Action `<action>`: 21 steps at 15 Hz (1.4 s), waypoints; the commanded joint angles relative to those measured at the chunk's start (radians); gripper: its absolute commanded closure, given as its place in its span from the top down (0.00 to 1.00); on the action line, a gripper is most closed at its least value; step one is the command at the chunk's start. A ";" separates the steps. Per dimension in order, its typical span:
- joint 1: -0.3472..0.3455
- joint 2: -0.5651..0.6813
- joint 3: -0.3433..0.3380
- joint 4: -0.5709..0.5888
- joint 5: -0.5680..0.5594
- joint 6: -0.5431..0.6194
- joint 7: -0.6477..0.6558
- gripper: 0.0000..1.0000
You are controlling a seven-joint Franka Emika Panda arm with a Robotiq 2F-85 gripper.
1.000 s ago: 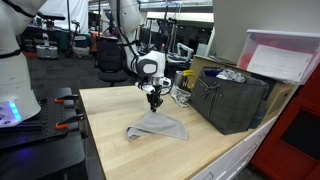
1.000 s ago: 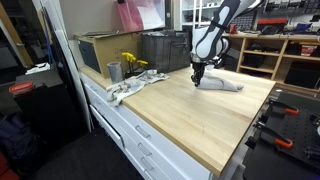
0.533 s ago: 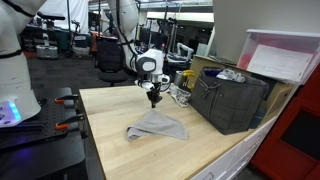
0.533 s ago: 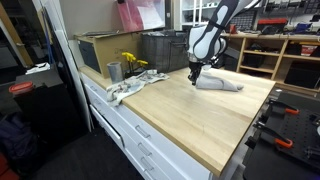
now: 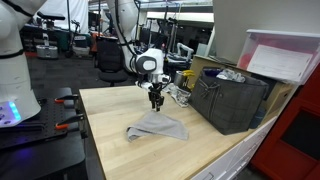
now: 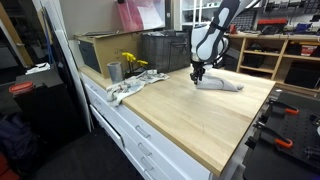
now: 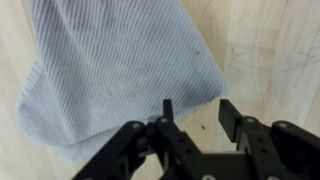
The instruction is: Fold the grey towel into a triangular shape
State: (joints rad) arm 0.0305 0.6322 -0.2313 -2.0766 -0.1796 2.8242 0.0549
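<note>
The grey towel [image 5: 158, 127] lies folded on the wooden table, also seen in an exterior view [image 6: 219, 85] and filling the upper part of the wrist view [image 7: 110, 65]. My gripper [image 5: 155, 101] hovers above the towel's far edge, and shows in an exterior view [image 6: 197, 74]. In the wrist view the gripper [image 7: 196, 110] is open and empty, its left fingertip over the towel's edge and the right one over bare wood just past it.
A dark fabric bin [image 5: 230, 100] stands at the table's back, with a second bin [image 6: 165, 50] on top of a box [image 6: 98, 50]. A metal cup [image 6: 114, 71], yellow objects [image 6: 133, 63] and a crumpled cloth [image 6: 128, 88] sit near the table edge [image 6: 130, 105].
The gripper has risen slightly above the towel; the towel has not moved.
</note>
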 commanded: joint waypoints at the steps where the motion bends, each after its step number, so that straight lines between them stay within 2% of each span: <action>1: -0.013 -0.028 0.023 -0.045 0.039 -0.008 0.040 0.84; 2: -0.012 -0.021 0.026 -0.045 0.048 -0.007 0.048 0.90; 3: -0.007 -0.009 0.025 -0.043 0.053 -0.005 0.061 0.67; 4: -0.003 -0.002 0.023 -0.041 0.056 -0.004 0.065 0.53; 5: 0.011 0.005 0.008 -0.043 0.049 0.001 0.079 0.52; 6: 0.012 0.007 0.006 -0.045 0.050 0.002 0.086 0.46; 10: 0.036 0.010 -0.032 -0.051 0.035 0.006 0.121 0.16; 12: 0.034 -0.007 -0.029 -0.061 0.041 0.009 0.120 0.01; 18: 0.059 -0.103 0.011 -0.107 0.031 0.045 0.091 0.02; 21: 0.048 -0.148 0.090 -0.133 0.046 0.064 0.041 0.02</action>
State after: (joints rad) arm 0.0897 0.5660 -0.2019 -2.1358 -0.1406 2.8551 0.1410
